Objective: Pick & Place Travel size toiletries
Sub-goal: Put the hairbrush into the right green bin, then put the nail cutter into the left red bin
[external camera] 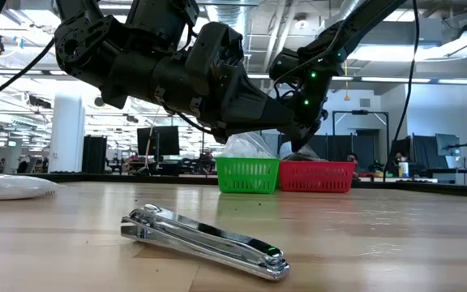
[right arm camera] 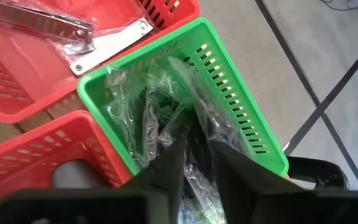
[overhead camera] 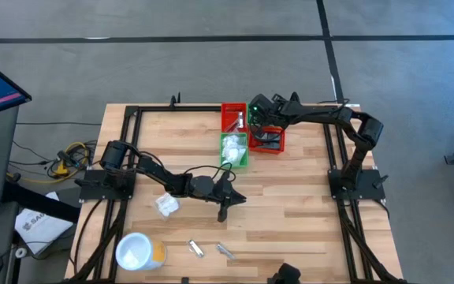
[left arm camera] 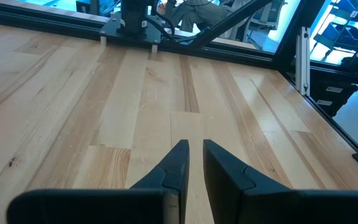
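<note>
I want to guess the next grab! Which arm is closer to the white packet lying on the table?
Probably the left. The left gripper hovers over bare wood near the white packet, while the right gripper is far off above the green bin.

R claw [overhead camera: 252,125] over green bin [overhead camera: 234,150] at upper centre; L claw [overhead camera: 224,211] mid tabletop [overhead camera: 290,205]. White packet [overhead camera: 166,205] centre-left, silver nail clippers lower centre, white tub [overhead camera: 138,252] lower left.

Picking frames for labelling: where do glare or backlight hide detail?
Low view: bright ceiling lights silhouette the dark arms; highlights streak the shiny chrome nail clipper. Right wrist view: clear crinkled wrap glints inside the green slotted plastic bin.
</note>
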Action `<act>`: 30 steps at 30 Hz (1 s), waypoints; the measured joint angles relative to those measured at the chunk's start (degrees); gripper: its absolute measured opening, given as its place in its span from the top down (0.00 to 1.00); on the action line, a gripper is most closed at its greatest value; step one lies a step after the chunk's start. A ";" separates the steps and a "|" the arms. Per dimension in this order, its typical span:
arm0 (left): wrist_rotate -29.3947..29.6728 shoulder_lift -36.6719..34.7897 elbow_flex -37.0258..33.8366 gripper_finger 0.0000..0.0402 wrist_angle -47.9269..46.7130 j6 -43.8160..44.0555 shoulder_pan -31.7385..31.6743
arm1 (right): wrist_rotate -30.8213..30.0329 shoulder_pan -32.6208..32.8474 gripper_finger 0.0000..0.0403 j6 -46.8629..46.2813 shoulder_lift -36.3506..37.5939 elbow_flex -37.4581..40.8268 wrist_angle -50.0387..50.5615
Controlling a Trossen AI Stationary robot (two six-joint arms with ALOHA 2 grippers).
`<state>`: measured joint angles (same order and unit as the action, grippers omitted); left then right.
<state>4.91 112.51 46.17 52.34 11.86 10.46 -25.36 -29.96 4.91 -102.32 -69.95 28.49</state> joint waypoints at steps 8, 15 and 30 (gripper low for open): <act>-0.02 0.00 0.00 0.90 0.00 -0.01 -0.02 | -0.03 0.94 0.55 0.04 0.00 -1.85 3.01; -0.22 0.00 0.00 0.90 -0.08 0.00 -0.02 | 0.00 4.73 0.46 -0.44 0.00 -5.00 6.56; -10.85 0.00 -0.04 0.90 -0.48 0.00 0.20 | 1.79 13.48 0.53 -8.33 4.86 -6.60 12.24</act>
<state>-5.95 112.51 46.13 51.86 11.86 10.65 -23.57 -16.48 -3.42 -97.46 -76.55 40.73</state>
